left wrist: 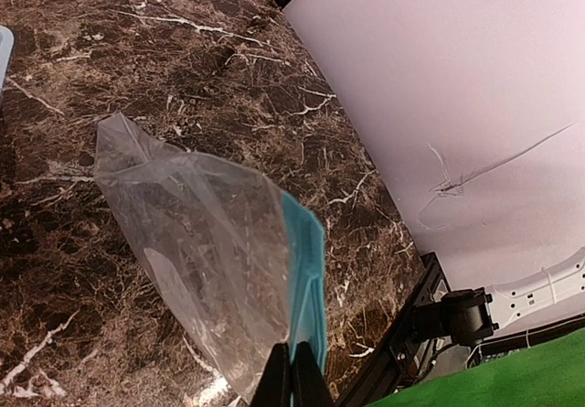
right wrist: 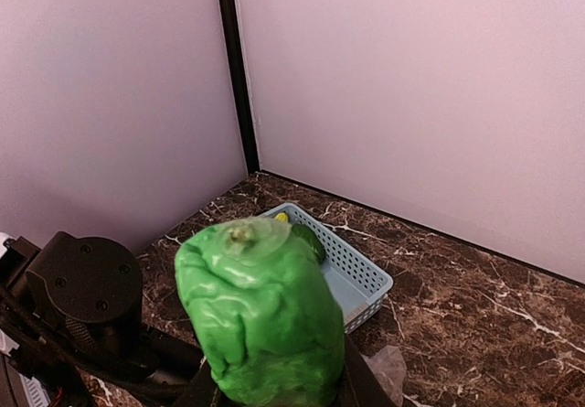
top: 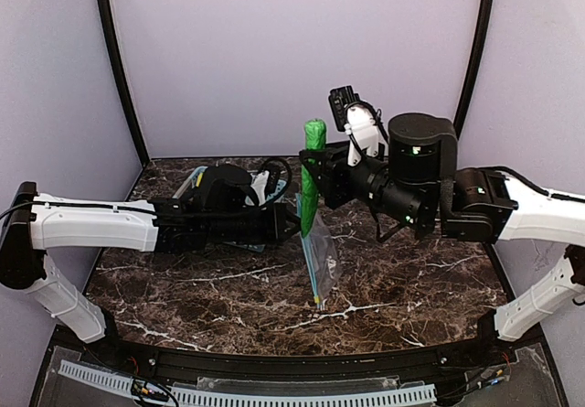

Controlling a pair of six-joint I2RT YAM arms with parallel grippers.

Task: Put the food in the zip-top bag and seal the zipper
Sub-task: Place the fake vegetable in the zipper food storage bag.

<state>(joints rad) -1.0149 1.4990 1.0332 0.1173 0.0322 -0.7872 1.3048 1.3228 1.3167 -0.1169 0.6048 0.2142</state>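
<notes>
We see the left gripper (left wrist: 292, 377) pinched tight on the zipper (left wrist: 307, 279) of the zip-top bag (left wrist: 196, 238); the right gripper (top: 319, 166) clasps 1 upright cucumber (right wrist: 260, 320) just above.

A bumpy green cucumber piece (right wrist: 260, 315) stands upright very near the camera, gripped low between two dark jaws. Behind it a light-blue basket (right wrist: 361, 283) sits on the dark marble desk (right wrist: 475, 306), with a yellow thing (right wrist: 281, 216) and a dark green thing (right wrist: 309, 240) inside.
</notes>
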